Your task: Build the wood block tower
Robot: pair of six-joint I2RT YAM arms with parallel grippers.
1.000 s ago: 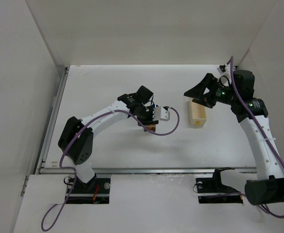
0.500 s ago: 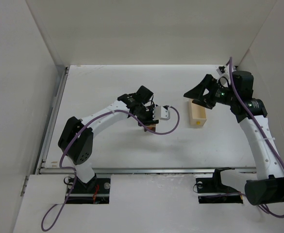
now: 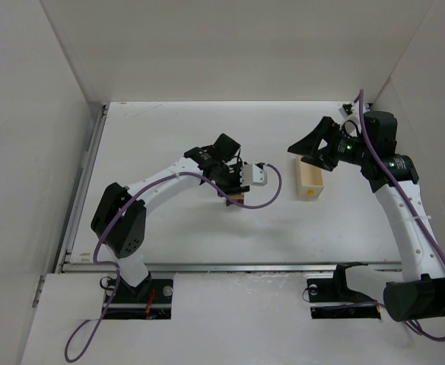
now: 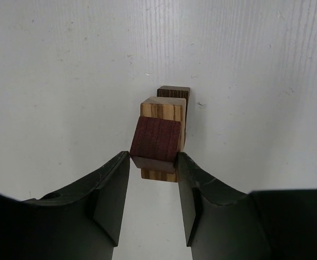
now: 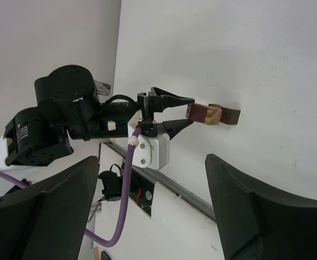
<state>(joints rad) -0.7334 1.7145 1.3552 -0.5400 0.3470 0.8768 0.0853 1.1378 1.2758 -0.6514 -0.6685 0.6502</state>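
On the left, our left hand (image 4: 154, 158) reaches down over the wood block tower (image 4: 163, 116), which stands on the surface (image 3: 169, 137) near the middle, left of a pale cream box (image 3: 311, 185); the stack is three high, with a dark brown block (image 4: 173, 92) at the bottom, a tan striped block (image 4: 162, 111) on it and a reddish-brown block (image 4: 155, 141) on top; the left hand's fingers are drawn in to a narrow gap and seem to press both sides of the reddish-brown block, which sits twisted out of line with the two beneath; we judge the placing nearly done, with squaring and letting go left to do; we see no loose blocks lying about, and whether the box holds more we cannot tell; to the right, our right hand (image 3: 304, 150) hovers over the far end of the box, spread wide and holding nothing; the surface is flat, white and matte, with faint specks; plain white walls (image 3: 207, 46) close it in on three sides.
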